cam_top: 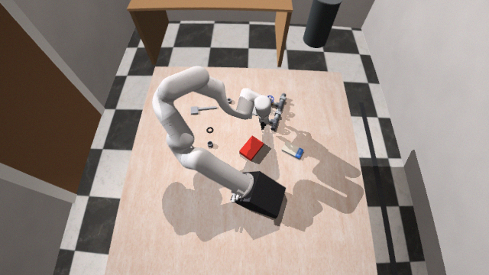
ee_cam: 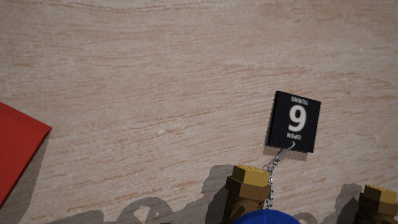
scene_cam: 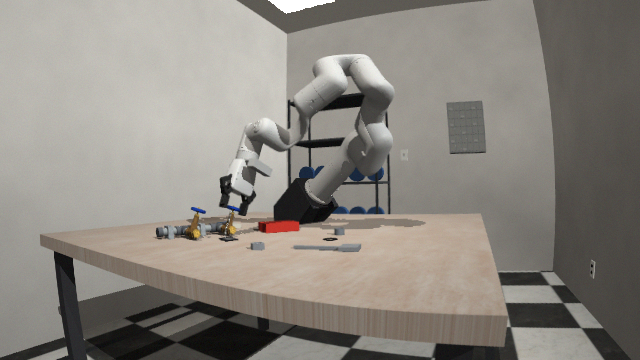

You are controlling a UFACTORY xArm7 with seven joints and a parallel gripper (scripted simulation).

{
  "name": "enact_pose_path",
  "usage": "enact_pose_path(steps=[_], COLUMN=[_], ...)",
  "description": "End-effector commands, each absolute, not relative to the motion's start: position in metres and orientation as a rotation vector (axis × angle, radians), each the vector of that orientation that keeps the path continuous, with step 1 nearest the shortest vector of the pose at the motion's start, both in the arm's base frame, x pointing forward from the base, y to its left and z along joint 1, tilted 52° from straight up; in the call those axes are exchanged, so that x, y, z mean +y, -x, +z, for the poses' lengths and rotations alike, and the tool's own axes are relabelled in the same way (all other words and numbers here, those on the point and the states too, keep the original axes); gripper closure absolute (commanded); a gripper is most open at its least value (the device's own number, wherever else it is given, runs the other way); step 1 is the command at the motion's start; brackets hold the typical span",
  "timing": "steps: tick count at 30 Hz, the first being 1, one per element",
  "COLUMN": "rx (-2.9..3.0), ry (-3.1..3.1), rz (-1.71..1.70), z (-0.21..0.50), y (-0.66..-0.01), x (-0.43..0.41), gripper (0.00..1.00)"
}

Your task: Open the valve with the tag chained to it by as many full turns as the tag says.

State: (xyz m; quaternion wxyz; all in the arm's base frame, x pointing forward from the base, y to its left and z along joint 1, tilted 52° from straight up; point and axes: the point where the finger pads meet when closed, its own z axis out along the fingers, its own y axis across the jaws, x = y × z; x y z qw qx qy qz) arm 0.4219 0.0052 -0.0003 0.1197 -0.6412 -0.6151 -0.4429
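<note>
A grey pipe [cam_top: 278, 111] [scene_cam: 172, 231] lies on the table and carries two brass valves with blue handwheels. One valve [ee_cam: 248, 192] has a black tag [ee_cam: 294, 121] [scene_cam: 228, 239] chained to it; the tag reads 6. Its blue handwheel [ee_cam: 260, 218] [scene_cam: 232, 208] shows at the bottom edge of the wrist view. The other valve [ee_cam: 377, 202] has its handwheel [scene_cam: 198, 210] [cam_top: 270, 98] further along the pipe. My gripper [scene_cam: 234, 205] [cam_top: 263, 124] is open, its fingers raised above the tagged valve's handwheel. The fingers do not show in the wrist view.
A red block [cam_top: 252, 148] [scene_cam: 278, 226] [ee_cam: 15, 150] lies close by the valves. A grey flat tool [cam_top: 202, 109] [scene_cam: 330, 247], a black ring [cam_top: 209, 130], grey nuts [cam_top: 210, 144] [scene_cam: 339, 231] and a blue-and-white box [cam_top: 294, 151] lie scattered. The arm's black base [cam_top: 263, 195] stands nearer the front.
</note>
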Motion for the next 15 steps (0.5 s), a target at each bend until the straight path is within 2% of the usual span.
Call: enact_pose_path(steps=[1,15], rx=[-1.796,-1.515], ry=[1.881,2.021], rz=[-1.295,-1.209], z=[0.0001,0.0001], y=[-0.4227,-0.4227], x=[0.0028,0.0028], gripper=[0.0,0.0])
